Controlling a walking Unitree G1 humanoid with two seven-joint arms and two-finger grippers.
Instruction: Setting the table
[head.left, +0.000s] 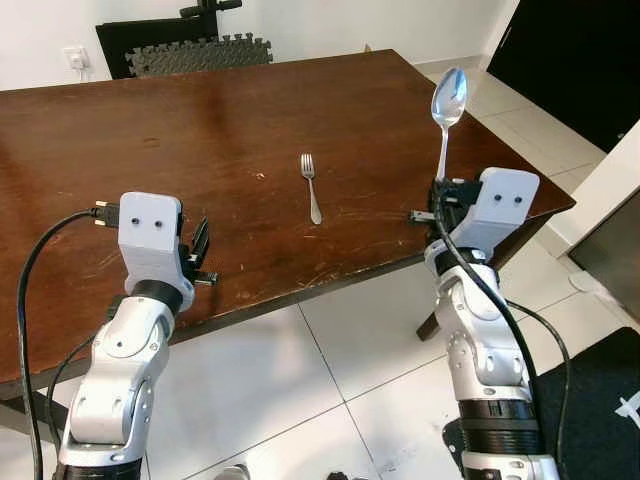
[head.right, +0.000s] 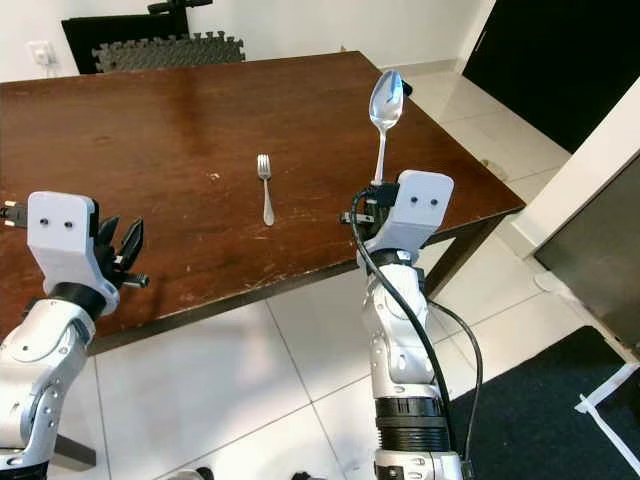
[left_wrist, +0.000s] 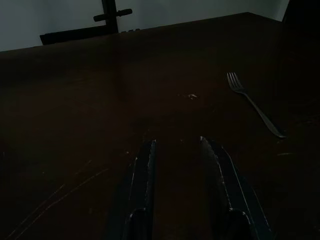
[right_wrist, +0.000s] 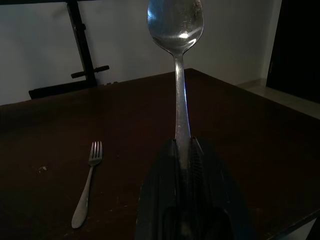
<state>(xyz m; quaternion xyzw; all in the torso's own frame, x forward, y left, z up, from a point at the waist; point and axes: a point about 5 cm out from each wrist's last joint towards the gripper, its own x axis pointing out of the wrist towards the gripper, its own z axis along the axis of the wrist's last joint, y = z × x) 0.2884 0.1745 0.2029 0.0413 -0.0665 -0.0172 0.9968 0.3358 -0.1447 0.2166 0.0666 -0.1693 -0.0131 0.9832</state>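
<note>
The table (head.left: 200, 120) carries 1 obstacle, a fork (head.left: 311, 186) lying flat near its front middle; bare wood spreads wide on both sides of it and toward the far edge. The right tool (head.left: 441, 192) holds a spoon (head.left: 447, 110) about level, pointing forward over the right front corner.

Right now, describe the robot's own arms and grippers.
Both arms are silver, jointed segments with black collars. The left gripper and right gripper each have a pale grey boxy housing with two dark dots, long black ridged fingers, and black cables looping from the housing.
</note>
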